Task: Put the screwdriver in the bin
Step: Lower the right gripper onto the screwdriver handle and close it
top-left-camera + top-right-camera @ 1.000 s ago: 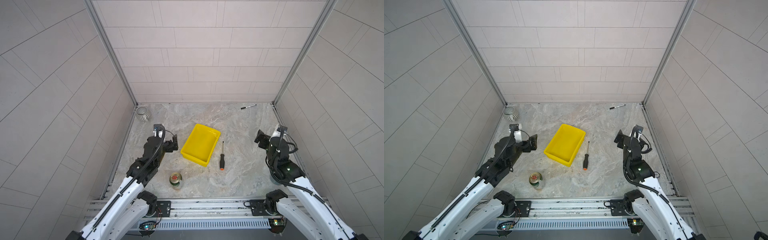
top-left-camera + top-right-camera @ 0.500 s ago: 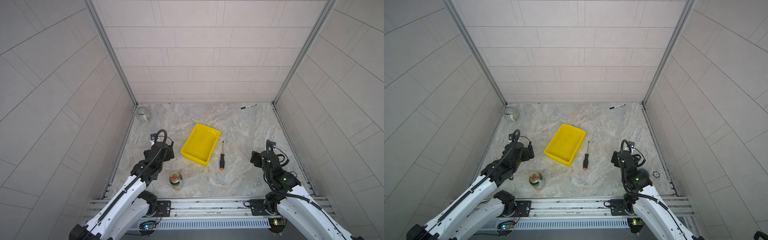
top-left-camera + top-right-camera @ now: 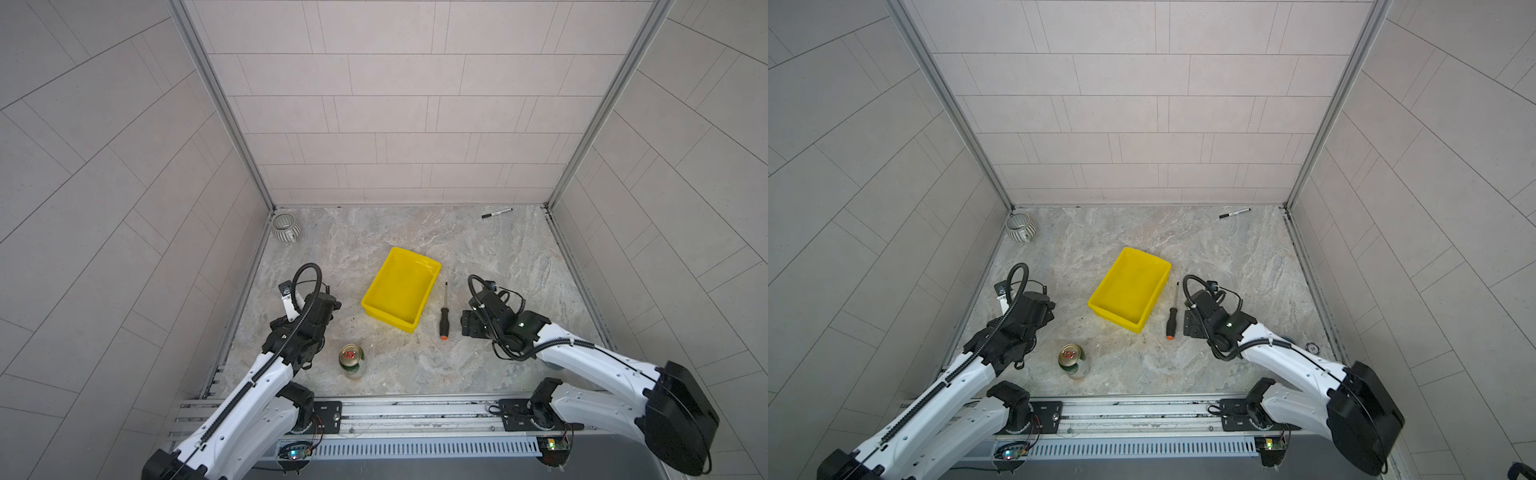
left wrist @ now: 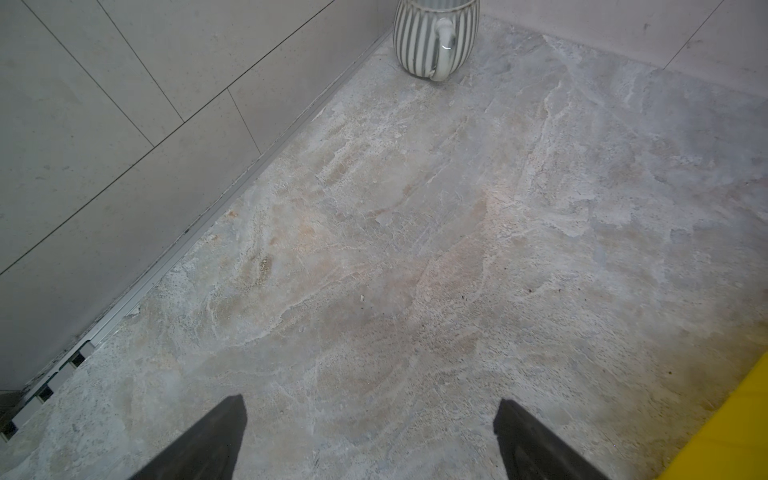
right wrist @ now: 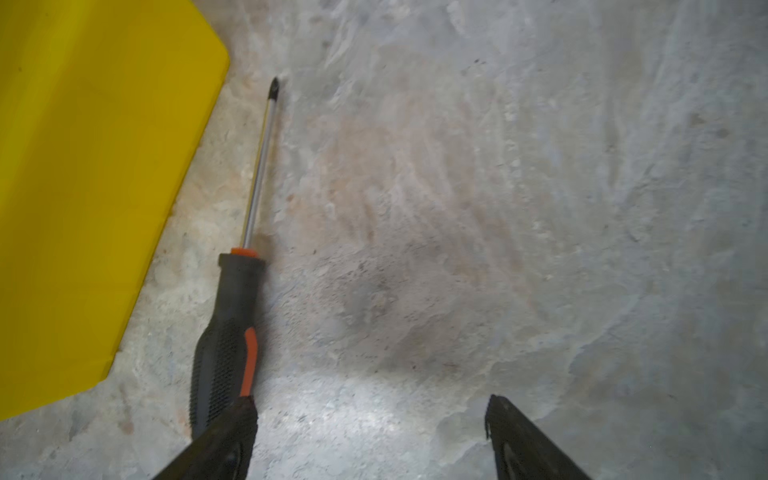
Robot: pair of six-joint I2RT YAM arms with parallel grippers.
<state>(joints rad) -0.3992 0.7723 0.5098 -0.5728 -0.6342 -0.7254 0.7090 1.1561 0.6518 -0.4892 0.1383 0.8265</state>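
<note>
A: Found the screwdriver (image 3: pixel 444 316)?

B: Yes. Lying flat on the marbled surface (image 3: pixel 374 232), just beside the right long wall of the yellow bin (image 3: pixel 415 259), roughly parallel to it and apart from it. Tip toward the back wall, orange end cap toward the front rail. Not in the bin, and nothing else in there either.

A: And the right gripper (image 3: pixel 471 326)?

B: Down low, just beside the black handle, on the side away from the bin. Spread wide in the wrist view, clamping nothing. Seen there with one finger overlapping the butt of the handle. Touching or merely in front of it, impossible to tell.

A: Step in hand?

B: Judged as the approach to the grasp. Pick-up not yet made.

A: Next move?

B: Probably calls for shifting sideways toward the bin to straddle the handle, then closing across its ribbed middle. After that, lifting clear of the low wall, carrying left and releasing over the bin floor. Worth minding the narrow gap by the wall: little room for the inner finger.

A: Left gripper (image 4: pixel 370 400)?

B: Open as well, over bare surface left of the bin, holding nothing.

A: Further out?

B: Noted a drink can (image 3: pixel 351 360) near the front, a striped mug (image 3: pixel 286 227) in the back left corner and a marker pen (image 3: pixel 496 213) by the back right corner. All well apart, none in the way.
</note>
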